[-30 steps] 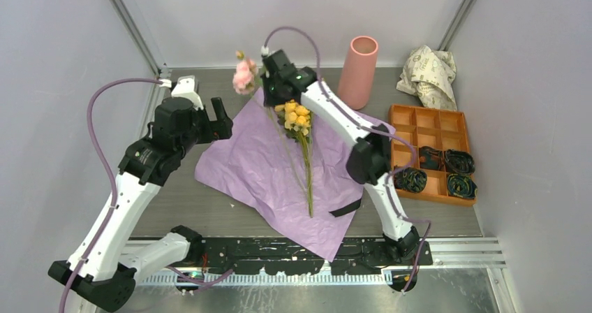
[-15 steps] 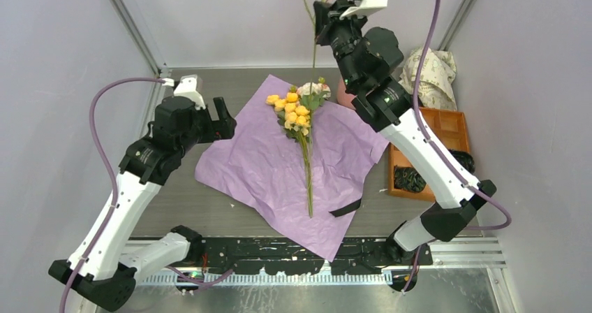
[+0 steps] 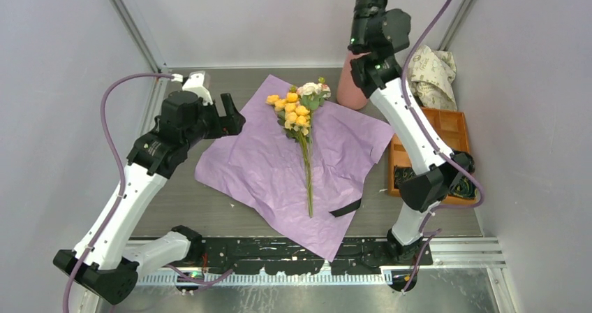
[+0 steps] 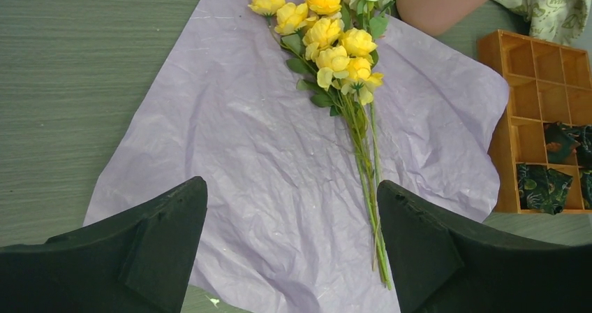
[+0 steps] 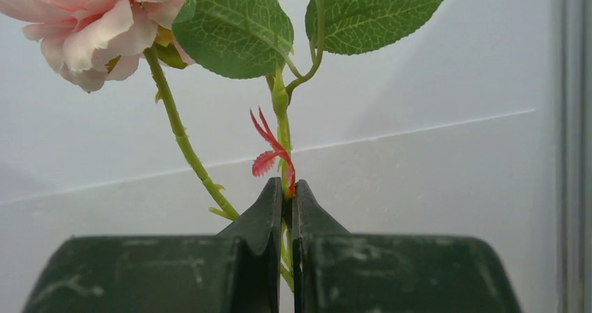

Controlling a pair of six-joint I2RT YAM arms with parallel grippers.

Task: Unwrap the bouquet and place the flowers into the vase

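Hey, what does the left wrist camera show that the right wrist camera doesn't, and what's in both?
Left wrist only: yellow flowers lying on the spread lilac paper, part of the salmon-pink vase, the orange compartment tray, the left gripper open. Right wrist only: a pink rose with green leaves, its stem pinched in the shut right gripper. Both: green-stemmed artificial flowers and dark gripper fingers at the bottom edge.

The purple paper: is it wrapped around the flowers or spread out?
Spread out. The paper lies open and flat on the table, and the flowers lie loose on top of it.
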